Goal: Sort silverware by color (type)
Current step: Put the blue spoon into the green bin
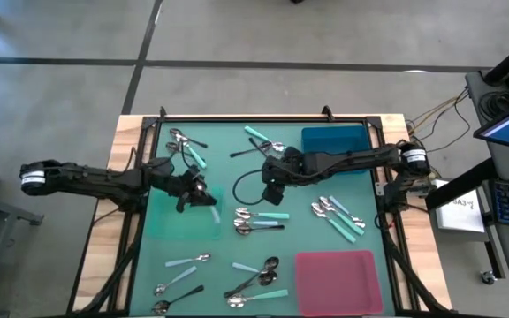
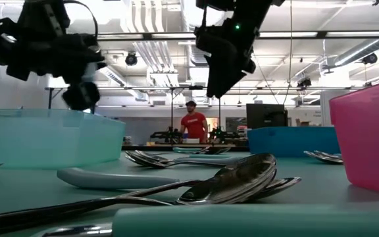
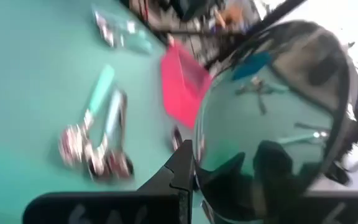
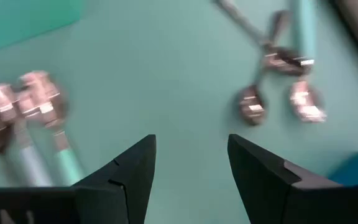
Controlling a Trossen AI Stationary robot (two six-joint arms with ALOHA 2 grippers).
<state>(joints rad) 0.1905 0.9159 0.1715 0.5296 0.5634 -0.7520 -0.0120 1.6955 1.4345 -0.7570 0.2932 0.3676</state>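
**Two arms mid-sort over a mat scattered with spoons**

We saw a teal mat (image 1: 237,243) with spoons lying in small clusters around it. Taking the blue tray (image 1: 334,141) as our landmark, the right gripper (image 1: 272,192) hovered just beside its near-left corner, fingers spread and empty, above bare mat with spoons (image 4: 278,81) lying near. The left gripper (image 1: 198,192) sat well to the left of the blue tray, over a pale teal tray (image 1: 179,221), clenched on a spoon (image 3: 272,118) whose shiny bowl filled its wrist view. A pink tray (image 1: 338,278) lay toward the front. We judged the left arm was delivering its spoon; next, the right arm needed to pick a spoon and drop down over it.
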